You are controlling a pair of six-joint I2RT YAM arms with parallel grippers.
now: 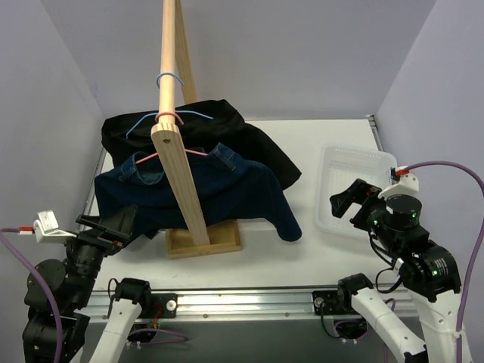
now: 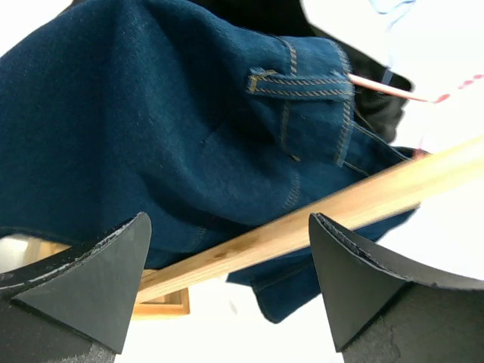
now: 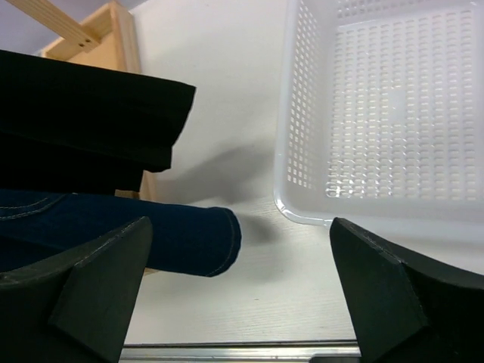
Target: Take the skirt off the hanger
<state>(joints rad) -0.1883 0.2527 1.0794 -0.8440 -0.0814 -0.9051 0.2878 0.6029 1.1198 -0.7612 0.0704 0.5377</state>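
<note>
The pink hanger (image 2: 386, 88) is mostly covered by the denim skirt (image 1: 227, 189). The wooden pole (image 1: 168, 68) is cut off overhead, and the basket (image 3: 302, 113) is cropped in the right wrist view.

Dark blue denim skirt (image 1: 227, 193) hangs spread wide on a pink wire hanger (image 1: 144, 157), waistband up, tan stitching and a belt loop showing. Hanger hook loops over the slanted wooden rail (image 1: 174, 144).

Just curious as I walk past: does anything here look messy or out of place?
Mildly. The denim skirt sags on its pink hanger, spreading above the rack's base, clear of the table. The black garment behind slumps likewise. Nothing looks spilled or broken.
</note>
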